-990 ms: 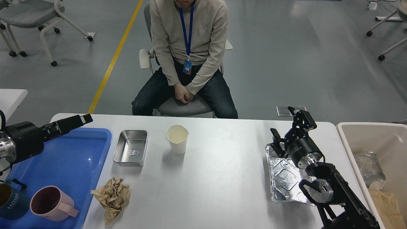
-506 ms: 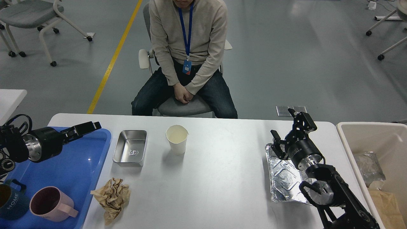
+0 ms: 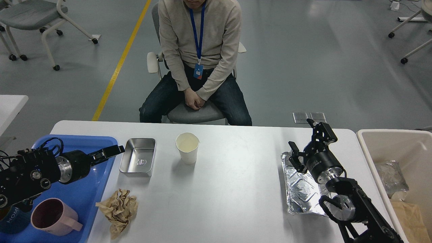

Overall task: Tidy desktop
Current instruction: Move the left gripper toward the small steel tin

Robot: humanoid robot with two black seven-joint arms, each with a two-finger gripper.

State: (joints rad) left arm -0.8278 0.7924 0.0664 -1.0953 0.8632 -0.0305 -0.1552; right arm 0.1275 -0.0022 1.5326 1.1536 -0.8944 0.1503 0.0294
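The white desktop [image 3: 236, 189] holds a steel tin [image 3: 137, 161], a white paper cup [image 3: 187, 147], a crumpled brown paper ball [image 3: 118, 211] and a crumpled foil tray [image 3: 300, 190]. My left gripper [image 3: 116, 149] reaches over the blue tray's right rim, its tip just left of the steel tin. It is seen side-on, so its fingers cannot be told apart. My right gripper [image 3: 307, 137] is open and empty, hovering over the far end of the foil tray.
A blue tray [image 3: 98, 182] at the left holds a pink mug [image 3: 50, 221] and a dark blue mug [image 3: 10, 219]. A beige bin [image 3: 395, 138] with rubbish stands at the right edge. A person [image 3: 199, 50] sits behind the desktop.
My left arm has swung right and down, bringing its gripper from higher up to beside the steel tin. My right gripper has barely moved.
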